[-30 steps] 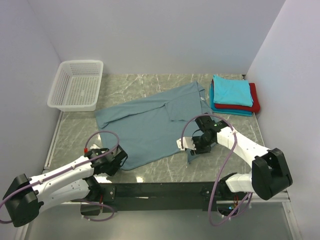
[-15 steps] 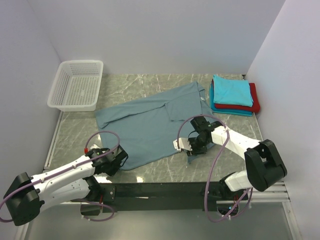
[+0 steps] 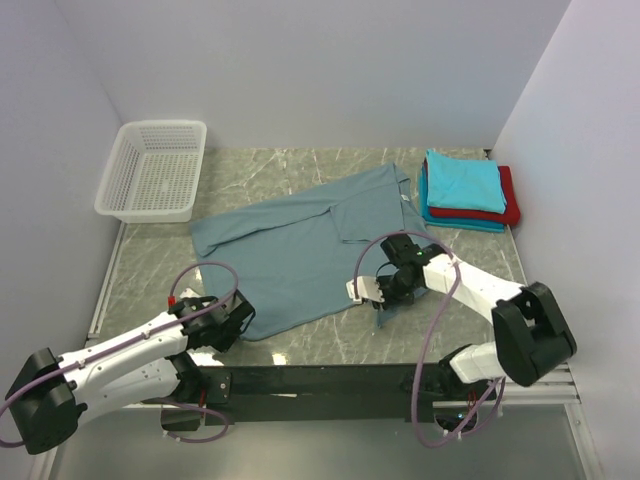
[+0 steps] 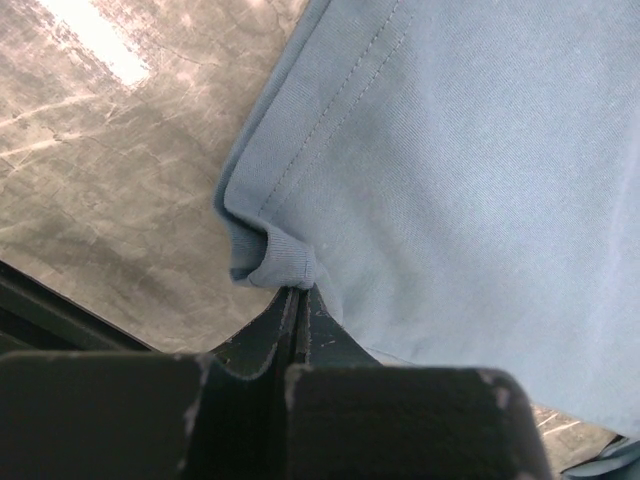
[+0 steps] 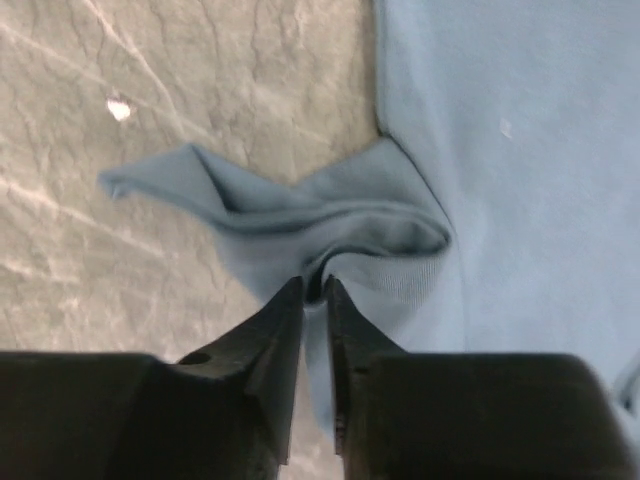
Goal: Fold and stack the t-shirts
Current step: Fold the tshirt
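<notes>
Reads as the grasp before a first fold, with the left hand clamped on a hem corner of the grey-blue tee at lower left of the overhead view and the right hand pinching a bunched edge right of centre. Calls next for lifting both corners evenly. Lies spread and skewed over the mid-frame tabletop

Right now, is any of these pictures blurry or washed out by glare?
Top external view: evenly lit and sharp, with only soft shadows. Left wrist view: white glare on the table at top left; the grey-blue t-shirt is crisp, the left gripper blurred. Right wrist view: the right gripper is likewise soft, the cloth blurred too.
</notes>
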`<control>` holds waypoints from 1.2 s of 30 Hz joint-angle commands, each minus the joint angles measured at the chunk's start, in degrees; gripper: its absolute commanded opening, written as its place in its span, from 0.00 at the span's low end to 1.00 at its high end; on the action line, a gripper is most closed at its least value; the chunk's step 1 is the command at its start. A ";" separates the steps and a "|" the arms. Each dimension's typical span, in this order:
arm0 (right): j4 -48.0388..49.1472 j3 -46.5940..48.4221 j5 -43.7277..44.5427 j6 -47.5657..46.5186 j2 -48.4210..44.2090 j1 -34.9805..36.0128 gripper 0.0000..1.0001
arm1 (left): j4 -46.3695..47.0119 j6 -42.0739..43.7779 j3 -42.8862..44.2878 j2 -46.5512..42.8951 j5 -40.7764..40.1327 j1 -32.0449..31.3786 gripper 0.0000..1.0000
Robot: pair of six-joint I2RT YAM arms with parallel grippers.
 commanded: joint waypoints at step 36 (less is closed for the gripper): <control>-1.93 7.57 2.40 2.44 -28.16 -21.48 0.00 | -6.87 -0.90 8.32 -4.33 -5.59 0.10 0.00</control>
